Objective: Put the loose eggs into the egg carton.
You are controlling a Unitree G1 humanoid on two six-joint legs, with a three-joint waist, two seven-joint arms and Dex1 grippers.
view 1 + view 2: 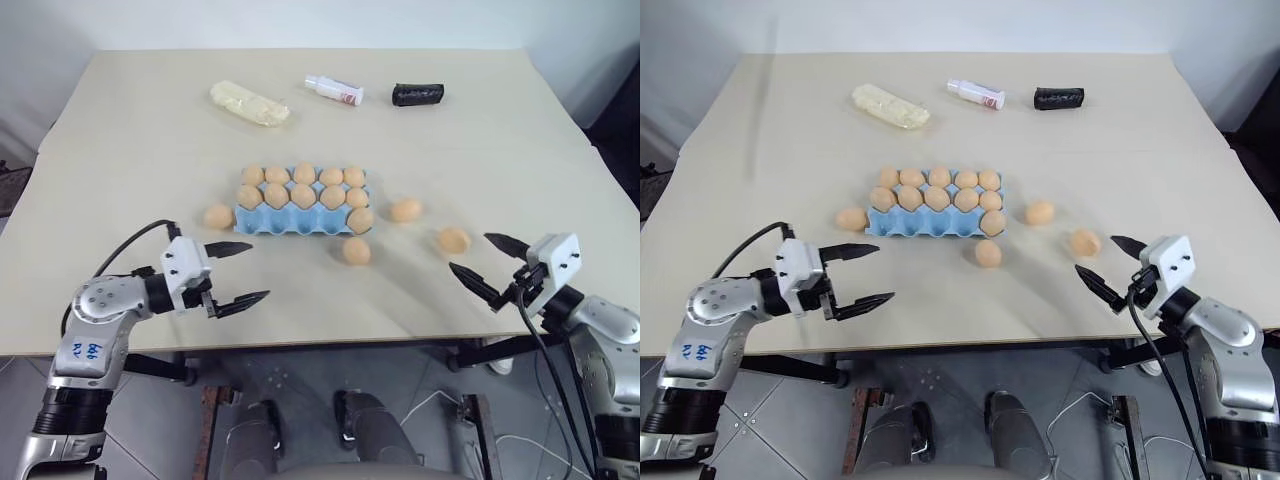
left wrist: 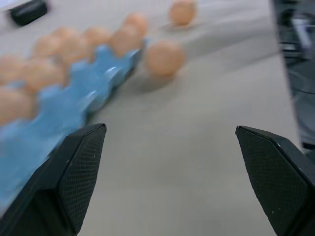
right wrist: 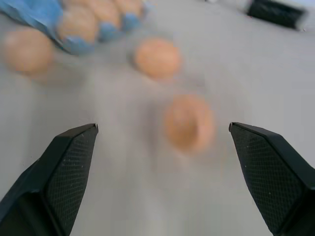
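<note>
The egg carton (image 1: pixel 300 212) sits near the middle of the table (image 1: pixel 140 150), its long side running parallel to the near edge; the two far rows look filled, and one more egg rests in the near row at the end toward the right edge, leaving the other near cups bare. Four loose eggs lie on the table around it: one (image 1: pixel 218 216) just beside the carton's left end, one (image 1: pixel 356 250) just off its near right corner, one (image 1: pixel 405 210) a little to its right, and one (image 1: pixel 453 240) further toward the right edge. That split suggests each arm serves its own side. The left gripper (image 1: pixel 238 274) hovers over the near edge with its fingers spread wide and nothing between them, pointing toward the carton. The right gripper (image 1: pixel 490 263) hovers the same way, spread and empty, with the rightmost egg ahead of its fingers, likely the first pick. Along the far edge, well clear of the work, lie a pale yellow lumpy block (image 1: pixel 249 103), a white bottle (image 1: pixel 334 90) and a black roll (image 1: pixel 417 94).
</note>
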